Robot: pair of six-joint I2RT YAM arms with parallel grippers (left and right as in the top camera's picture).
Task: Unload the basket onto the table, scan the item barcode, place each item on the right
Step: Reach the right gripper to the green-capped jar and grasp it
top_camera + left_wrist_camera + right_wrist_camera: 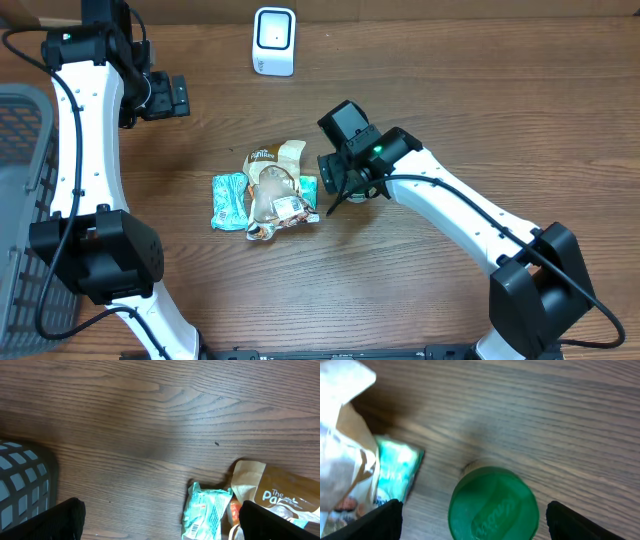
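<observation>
Right wrist view had the right claw [480, 521] open astride a green-lidded bottle [493, 505], seemingly poised to grip; the left claw [165, 522] hung open, aside.

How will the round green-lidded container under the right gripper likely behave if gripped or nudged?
The round green embossed lid looks like rigid plastic, so it likely keeps its shape between the fingers of the open right gripper. Its circular outline suggests it may twist in a pinch, or roll if tipped on the wooden table. Weight cannot be judged.
</observation>
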